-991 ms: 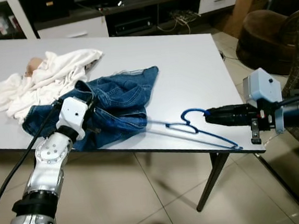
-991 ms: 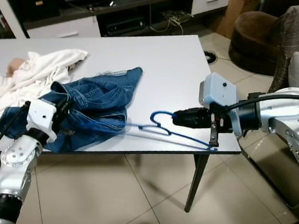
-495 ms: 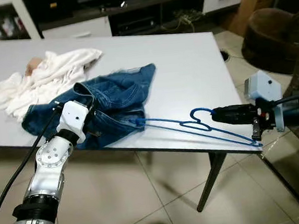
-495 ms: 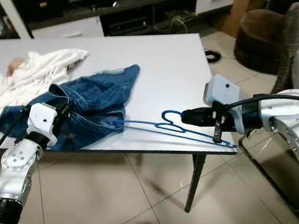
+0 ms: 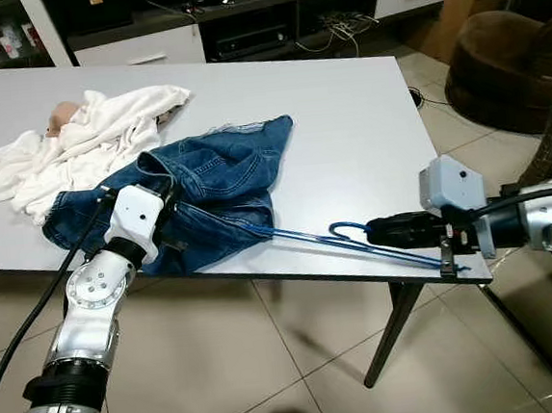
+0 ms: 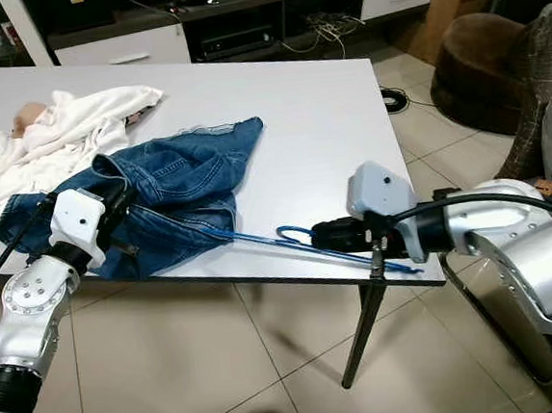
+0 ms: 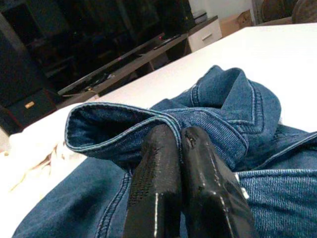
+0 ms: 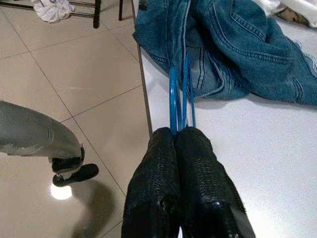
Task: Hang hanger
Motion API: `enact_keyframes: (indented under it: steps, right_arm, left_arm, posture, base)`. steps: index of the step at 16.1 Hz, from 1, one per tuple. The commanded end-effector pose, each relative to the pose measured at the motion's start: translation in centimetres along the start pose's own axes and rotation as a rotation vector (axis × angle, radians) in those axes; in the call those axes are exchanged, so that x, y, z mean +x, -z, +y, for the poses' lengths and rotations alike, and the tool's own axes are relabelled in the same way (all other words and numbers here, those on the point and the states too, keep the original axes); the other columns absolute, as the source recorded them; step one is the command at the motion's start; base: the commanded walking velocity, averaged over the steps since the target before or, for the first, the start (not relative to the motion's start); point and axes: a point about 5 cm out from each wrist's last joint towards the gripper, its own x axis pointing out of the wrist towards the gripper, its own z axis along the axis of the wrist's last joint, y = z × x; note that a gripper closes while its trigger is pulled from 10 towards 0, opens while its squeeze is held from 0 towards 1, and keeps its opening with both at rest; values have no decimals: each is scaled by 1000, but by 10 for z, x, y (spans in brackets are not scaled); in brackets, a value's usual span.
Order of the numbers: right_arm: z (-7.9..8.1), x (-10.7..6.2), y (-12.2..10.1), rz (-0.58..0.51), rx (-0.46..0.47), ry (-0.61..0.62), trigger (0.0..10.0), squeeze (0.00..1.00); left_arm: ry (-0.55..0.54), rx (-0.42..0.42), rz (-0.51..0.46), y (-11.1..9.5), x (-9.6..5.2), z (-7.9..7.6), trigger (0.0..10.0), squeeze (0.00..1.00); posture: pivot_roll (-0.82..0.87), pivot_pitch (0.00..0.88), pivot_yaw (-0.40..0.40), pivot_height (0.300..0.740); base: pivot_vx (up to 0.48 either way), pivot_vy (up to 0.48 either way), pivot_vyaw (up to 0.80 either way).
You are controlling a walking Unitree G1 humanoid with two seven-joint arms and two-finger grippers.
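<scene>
On the left of the table (image 5: pixel 344 94) lies a white cloth (image 5: pixel 77 146), and beside it the jeans (image 5: pixel 212 188) are spread toward the near edge. The left gripper (image 7: pixel 183 148) has its two fingers pressed together on a fold of the denim waistband, so it holds the jeans in place at the table's front edge.

From the waist opening of the jeans the blue hanger (image 5: pixel 356 241) runs to the right along the near edge, with its hook close to the right gripper (image 5: pixel 379 226). This gripper pinches the hanger's wires between its closed fingers, as the right wrist view shows.

The step in hand seems to be feeding the hanger into the jeans. The next move probably calls for a flat, straight push toward the left while the left gripper keeps the cloth steady.

The hanger lies just beside the table's edge, so it could slip off. To the right there is open floor, then a brown armchair (image 5: pixel 495 62).
</scene>
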Motion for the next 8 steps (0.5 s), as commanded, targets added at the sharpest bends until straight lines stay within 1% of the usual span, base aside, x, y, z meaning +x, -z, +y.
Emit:
enact_keyframes:
  steps: [1, 4, 5, 8]
  right_arm:
    - [0, 8, -9, -22, -45, -25, 10000, 0]
    - [-2, 15, -15, -47, -54, -22, 10000, 0]
    - [-7, 23, -20, -78, -49, 4, 10000, 0]
    - [-12, 39, -26, -129, -23, 34, 10000, 0]
  left_arm:
    - [12, 34, -28, -9, 4, 1, 10000, 0]
    - [60, 111, -55, -19, 7, -3, 10000, 0]
    - [78, 158, -101, -32, 11, -3, 10000, 0]
    - [84, 218, -186, -56, 16, 0, 10000, 0]
  posture:
    - [-67, 28, 33, 740]
    - [-60, 24, 31, 740]
    - [-57, 24, 31, 740]
    - [-55, 21, 35, 740]
  base:
    - [0, 0, 0]
    - [0, 0, 0]
    - [0, 0, 0]
    - [0, 0, 0]
